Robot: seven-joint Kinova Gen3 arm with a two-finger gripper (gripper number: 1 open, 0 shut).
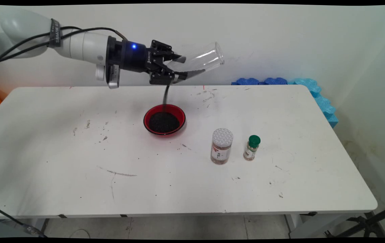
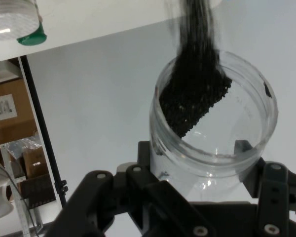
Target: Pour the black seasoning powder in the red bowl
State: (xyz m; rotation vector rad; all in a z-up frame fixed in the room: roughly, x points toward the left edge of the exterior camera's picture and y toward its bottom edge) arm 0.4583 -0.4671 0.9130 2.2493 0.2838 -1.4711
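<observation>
The gripper [image 1: 182,69] is clamped on a clear jar [image 1: 200,60], one finger on each side of its wall near the mouth end. The jar is held in the air above the far middle of the table [image 1: 60,175], tilted, with its long axis running from lower left to upper right in the main view; the closed base points up and to the right toward the wall, and the open mouth points down and to the left, sitting at the gripper. The jar is a transparent, smooth-walled cylinder with a round rim. In the hand view its mouth [image 2: 212,123] faces the camera, and a dark mass of fine black granules [image 2: 195,101] lies against the inner wall. A thin dark stream [image 1: 166,95] of the granules falls from the mouth to the red bowl [image 1: 164,119] directly beneath. The bowl is round, shallow and glossy, and holds a flat heap of the same black granular material. To the right of the bowl, nearer the front edge, stand two upright containers just beside each other: a spice jar [image 1: 221,146] with a patterned silver-grey lid and a printed label, and a smaller bottle [image 1: 252,147] with a green cap. The tabletop is white, matte, scuffed and flecked with a few stray grains.
</observation>
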